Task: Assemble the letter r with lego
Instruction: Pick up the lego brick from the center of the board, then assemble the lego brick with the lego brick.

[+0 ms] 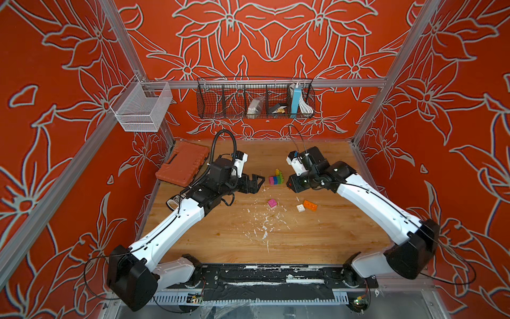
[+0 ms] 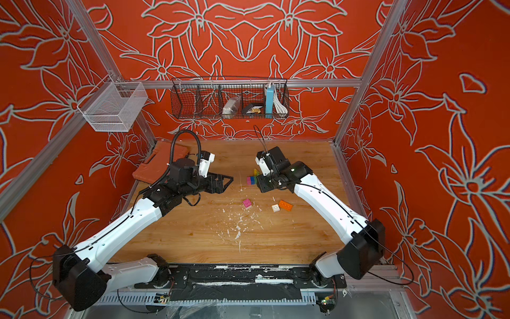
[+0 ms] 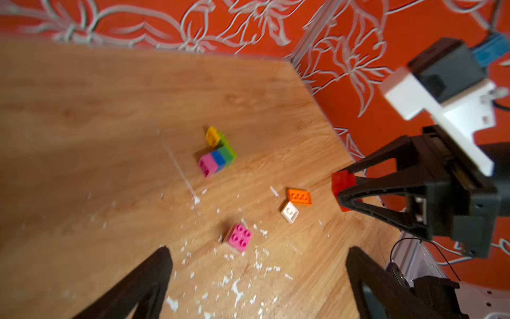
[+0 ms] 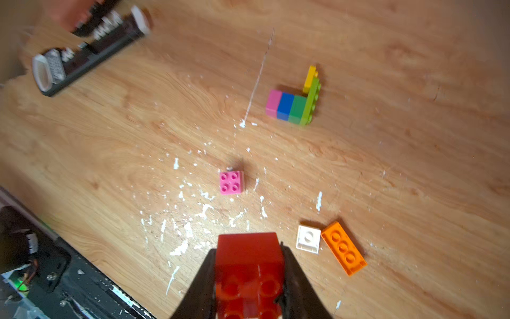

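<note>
Robot's right tool clamps a red studded plastic brick above the wooden tabletop, while the left tool gapes wide and empty. Between them, just beside the right tool, the part-built row of pink, blue, green, lime and yellow bricks lies on its side, its long axis running tool to tool, pink end leftward. The right arm looks nearer. A loose pink square brick, a white square tile and an orange oblong brick wait apart.
</note>
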